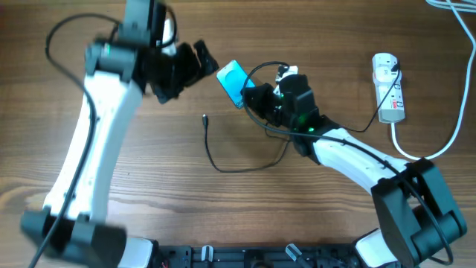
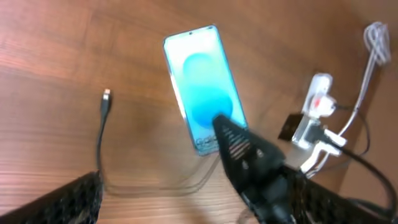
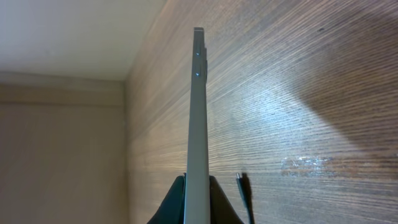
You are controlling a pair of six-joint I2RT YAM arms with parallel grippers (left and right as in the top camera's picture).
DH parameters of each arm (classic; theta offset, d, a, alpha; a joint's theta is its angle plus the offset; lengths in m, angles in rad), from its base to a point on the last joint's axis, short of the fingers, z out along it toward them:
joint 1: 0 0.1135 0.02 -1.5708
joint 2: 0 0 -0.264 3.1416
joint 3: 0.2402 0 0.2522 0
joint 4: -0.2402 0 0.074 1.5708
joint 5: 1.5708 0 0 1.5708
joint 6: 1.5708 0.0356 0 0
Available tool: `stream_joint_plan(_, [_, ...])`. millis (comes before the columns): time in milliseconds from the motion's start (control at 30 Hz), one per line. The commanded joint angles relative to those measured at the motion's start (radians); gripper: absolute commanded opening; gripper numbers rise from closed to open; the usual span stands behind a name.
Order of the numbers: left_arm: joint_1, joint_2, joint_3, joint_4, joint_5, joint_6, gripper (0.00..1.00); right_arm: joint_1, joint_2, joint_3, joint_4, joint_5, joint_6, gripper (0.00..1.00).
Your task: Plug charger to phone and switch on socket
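Note:
The phone [image 1: 232, 80], with a lit teal screen, is held on edge by my right gripper [image 1: 251, 97], which is shut on its lower end. In the right wrist view the phone [image 3: 198, 106] is edge-on between the two fingers [image 3: 198, 202]. The charger's connector tip [image 1: 204, 117] lies on the table left of the phone, and its thin black cable [image 1: 223, 169] loops back under the right arm. My left gripper [image 1: 190, 68] is open and empty, just left of the phone. In the left wrist view I see the phone [image 2: 200, 81], the tip [image 2: 106, 95] and the socket [image 2: 314, 109].
The white socket strip [image 1: 389, 89] lies at the far right with a black plug [image 1: 398, 69] in it. Its white lead [image 1: 416, 152] curves toward the right edge. A thick white cable [image 1: 461, 22] runs at the top right corner.

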Motion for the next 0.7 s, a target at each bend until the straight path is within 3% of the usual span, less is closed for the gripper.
stream_joint_plan(0, [-0.002,-0.173,-0.369,0.217,0.031,-0.008,1.0,-0.002,-0.043,0.02,0.019,-0.095,-0.012,0.04])
stream_joint_plan(267, [-0.002,-0.329,-0.849,0.793,0.051,-0.326,1.0,-0.004,-0.043,0.02,0.035,-0.144,0.05,0.04])
stream_joint_plan(433, [-0.002,-0.294,-0.966,1.109,0.074,-0.515,1.0,-0.028,-0.032,0.02,0.05,-0.19,0.112,0.04])
stream_joint_plan(667, [-0.003,-0.182,-0.977,1.314,0.079,-0.642,1.0,-0.05,0.033,0.02,0.179,-0.296,0.211,0.04])
